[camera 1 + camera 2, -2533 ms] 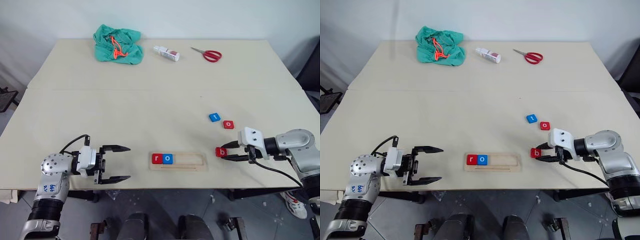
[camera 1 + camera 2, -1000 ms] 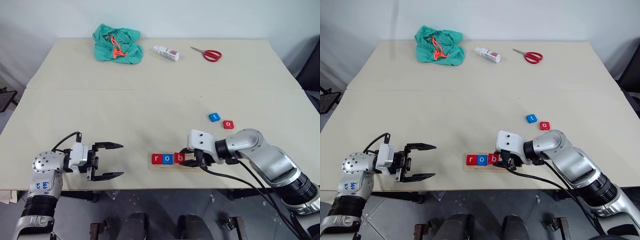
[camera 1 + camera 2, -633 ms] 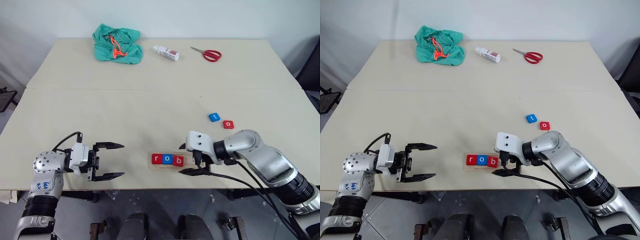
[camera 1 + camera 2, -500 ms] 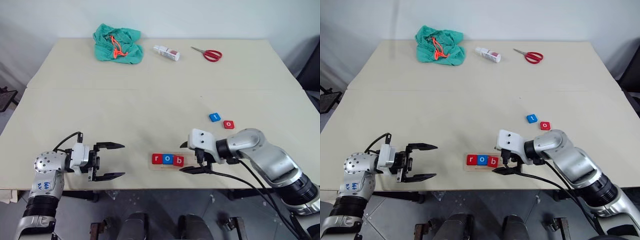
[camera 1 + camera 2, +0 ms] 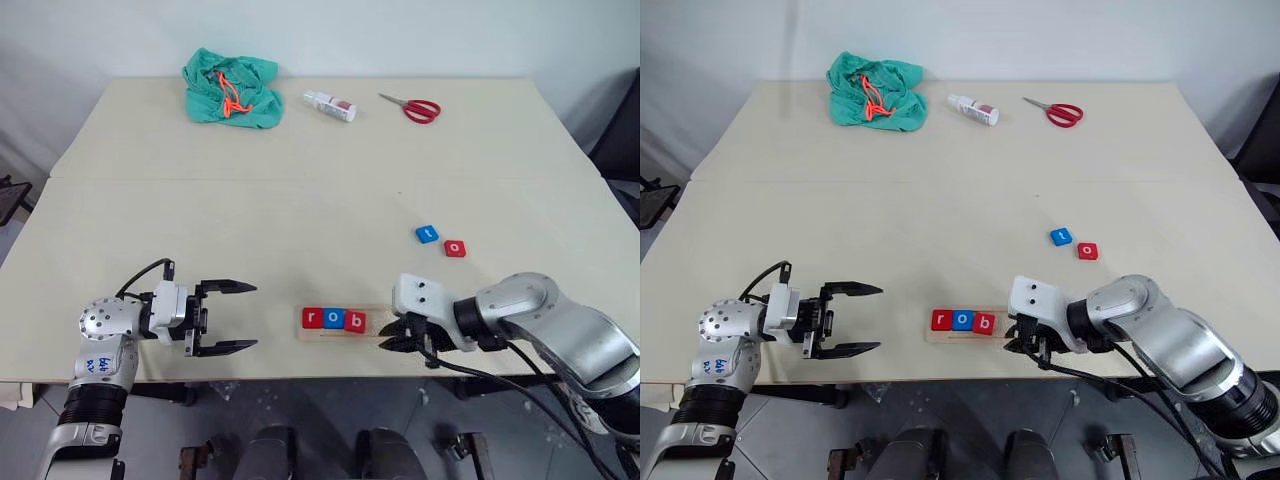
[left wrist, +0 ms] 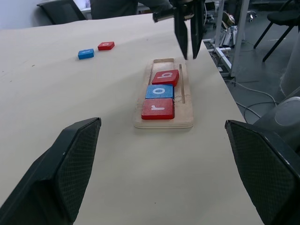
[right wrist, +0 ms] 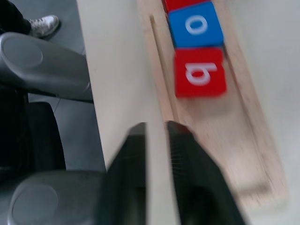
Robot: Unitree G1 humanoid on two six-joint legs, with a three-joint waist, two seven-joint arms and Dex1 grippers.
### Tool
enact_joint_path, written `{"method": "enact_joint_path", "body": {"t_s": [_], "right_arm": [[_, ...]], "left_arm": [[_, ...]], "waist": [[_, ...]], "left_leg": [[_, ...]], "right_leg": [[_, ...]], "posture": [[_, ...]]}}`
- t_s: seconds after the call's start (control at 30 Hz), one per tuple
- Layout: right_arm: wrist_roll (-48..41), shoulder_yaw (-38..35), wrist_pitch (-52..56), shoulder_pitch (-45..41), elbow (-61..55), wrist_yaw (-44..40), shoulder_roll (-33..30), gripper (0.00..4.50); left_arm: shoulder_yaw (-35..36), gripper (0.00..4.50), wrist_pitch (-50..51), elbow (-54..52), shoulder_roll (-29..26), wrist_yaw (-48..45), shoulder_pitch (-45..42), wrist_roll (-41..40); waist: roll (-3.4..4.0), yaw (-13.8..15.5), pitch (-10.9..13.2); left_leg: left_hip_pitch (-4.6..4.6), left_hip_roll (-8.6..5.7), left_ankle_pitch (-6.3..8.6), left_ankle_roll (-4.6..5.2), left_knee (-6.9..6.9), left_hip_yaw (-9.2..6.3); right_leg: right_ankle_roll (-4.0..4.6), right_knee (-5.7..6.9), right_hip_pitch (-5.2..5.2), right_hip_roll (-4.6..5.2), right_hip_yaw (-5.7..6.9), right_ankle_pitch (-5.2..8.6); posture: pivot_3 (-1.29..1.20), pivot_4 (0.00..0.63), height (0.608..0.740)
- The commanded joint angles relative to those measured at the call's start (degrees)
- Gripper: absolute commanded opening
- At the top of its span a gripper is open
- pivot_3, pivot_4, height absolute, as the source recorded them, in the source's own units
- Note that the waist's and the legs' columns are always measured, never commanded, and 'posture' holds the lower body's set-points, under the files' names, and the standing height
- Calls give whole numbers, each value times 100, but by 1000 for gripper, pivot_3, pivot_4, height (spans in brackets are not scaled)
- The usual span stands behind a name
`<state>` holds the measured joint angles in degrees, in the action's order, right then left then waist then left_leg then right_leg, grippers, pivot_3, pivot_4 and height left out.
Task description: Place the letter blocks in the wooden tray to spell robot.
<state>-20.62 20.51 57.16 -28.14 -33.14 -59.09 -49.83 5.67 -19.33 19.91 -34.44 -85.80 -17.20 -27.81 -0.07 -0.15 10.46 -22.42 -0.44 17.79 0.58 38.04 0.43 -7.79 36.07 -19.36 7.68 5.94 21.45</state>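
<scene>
The table (image 5: 300,210) carries, along its far edge, a crumpled green cloth (image 5: 230,88) with an orange cord, a small white bottle (image 5: 330,104) lying on its side, and red-handled scissors (image 5: 412,107), all well apart from the work area and blocking nothing. Near the front edge lies the wooden tray (image 5: 345,324), its long axis running left to right across the table, parallel to that edge. Five letter blocks are in view: three sit side by side in the tray's left part, a red r (image 5: 312,318), a blue o (image 5: 333,319) and a red b (image 5: 355,321), reading upright toward the robot; two lie loose on the table farther back and to the right, a blue t (image 5: 427,234) and a red o (image 5: 455,248), close together and slightly turned. The right gripper (image 5: 392,343) hovers over the tray's empty right end, fingers nearly closed and holding nothing. The left gripper (image 5: 232,316) sits left of the tray, pointing toward it, fingers spread wide and empty.
</scene>
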Motion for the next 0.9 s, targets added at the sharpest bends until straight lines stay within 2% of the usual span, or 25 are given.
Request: {"method": "enact_joint_path", "body": {"t_s": [0.03,0.2,0.47,0.73,0.9], "right_arm": [[110,179,-222,-137,119,121,188,31],[139,395,-266,-363,333,240,539,31],[263,504,-498,-410,570,253,651,31],[385,424,-729,-471,766,341,755,31],[134,108,-615,-501,459,270,704,31]], "left_arm": [[83,4500,-41,-157,-17,49,89,-25],[168,4500,2,-390,-90,149,342,-69],[209,4500,59,-566,-108,258,492,-71],[174,4500,35,-495,-74,285,430,-42],[143,4500,2,-377,-45,261,323,-15]], "waist": [[0,-1,0],[0,2,0],[-1,1,-1],[-1,5,0],[-1,1,0]], "left_leg": [[0,0,0,0,0,0],[0,-2,0,0,1,0],[0,-2,0,0,1,-3],[0,-2,0,0,1,-2],[0,-2,0,0,1,-2]], "right_leg": [[0,0,0,0,0,0],[0,0,0,2,-1,0],[0,1,1,2,0,0],[0,1,1,1,0,0],[0,1,0,1,0,0]], "posture": [[0,150,740],[0,150,740],[0,150,740],[0,150,740],[0,150,740]]}}
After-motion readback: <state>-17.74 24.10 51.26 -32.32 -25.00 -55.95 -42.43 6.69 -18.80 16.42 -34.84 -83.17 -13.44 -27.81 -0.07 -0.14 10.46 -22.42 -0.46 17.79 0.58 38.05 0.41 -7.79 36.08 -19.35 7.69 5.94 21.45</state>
